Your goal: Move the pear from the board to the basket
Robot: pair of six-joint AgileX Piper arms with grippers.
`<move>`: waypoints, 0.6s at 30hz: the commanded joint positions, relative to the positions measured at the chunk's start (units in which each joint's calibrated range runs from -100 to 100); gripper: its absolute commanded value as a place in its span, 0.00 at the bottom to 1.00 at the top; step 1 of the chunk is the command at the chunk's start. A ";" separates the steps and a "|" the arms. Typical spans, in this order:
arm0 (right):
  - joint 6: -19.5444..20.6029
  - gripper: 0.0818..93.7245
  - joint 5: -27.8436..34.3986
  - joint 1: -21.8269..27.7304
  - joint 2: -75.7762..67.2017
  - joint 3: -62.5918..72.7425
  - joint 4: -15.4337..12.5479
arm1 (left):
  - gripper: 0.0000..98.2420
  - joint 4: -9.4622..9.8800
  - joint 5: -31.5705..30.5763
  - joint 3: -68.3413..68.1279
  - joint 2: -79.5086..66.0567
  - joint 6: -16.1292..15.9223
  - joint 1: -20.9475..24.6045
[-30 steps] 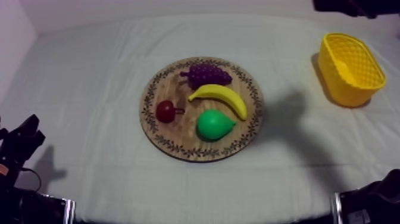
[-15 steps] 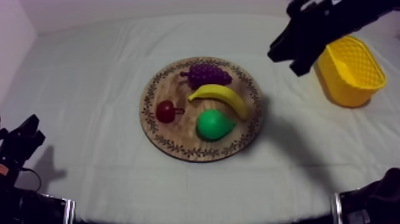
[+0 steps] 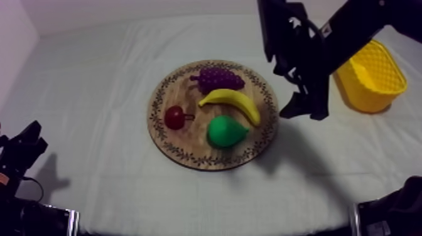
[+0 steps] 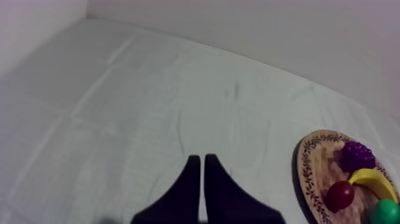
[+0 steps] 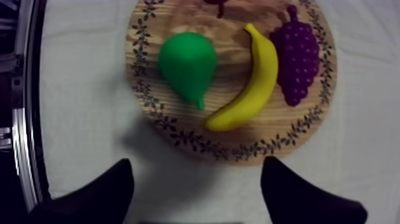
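Note:
The green pear [image 3: 226,132] lies on the round wooden board [image 3: 164,141], toward its front right, stem pointing right. My right gripper [image 3: 304,113] hangs open just off the board's right rim, between the board and the yellow basket [image 3: 369,72]. In the right wrist view its two fingers [image 5: 110,190] stand wide apart with nothing between them, and the pear [image 5: 187,62] lies ahead on the board [image 5: 196,143]. My left gripper [image 3: 24,145] rests at the table's near left; its fingers [image 4: 199,159] lie together as a narrow wedge.
A banana [image 3: 231,103], a bunch of grapes [image 3: 218,78] and a small red fruit [image 3: 174,117] share the board with the pear. The banana lies right behind the pear. The basket stands at the far right of the table.
My right arm has swung in from the upper right and come down beside the board's right rim, and its fingers have spread apart. The fruit and the left arm have not moved.

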State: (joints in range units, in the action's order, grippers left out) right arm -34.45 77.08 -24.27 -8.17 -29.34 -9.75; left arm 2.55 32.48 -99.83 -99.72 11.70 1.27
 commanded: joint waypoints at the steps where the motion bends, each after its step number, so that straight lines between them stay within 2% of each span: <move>1: -0.10 0.91 0.11 -0.96 0.92 0.53 -0.07 | 0.00 0.01 0.01 0.05 -0.02 0.00 0.00; 6: -0.49 0.96 -0.81 -3.07 4.88 2.37 -0.92 | 0.00 0.01 0.01 0.05 -0.02 0.00 0.00; 18: -0.67 0.98 -4.73 -6.40 19.11 7.88 -1.17 | 0.00 0.01 0.01 0.05 -0.02 0.00 0.00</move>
State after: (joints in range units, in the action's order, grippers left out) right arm -35.11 72.30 -30.53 8.81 -21.88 -10.98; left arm 2.55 32.48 -99.83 -99.72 11.70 1.27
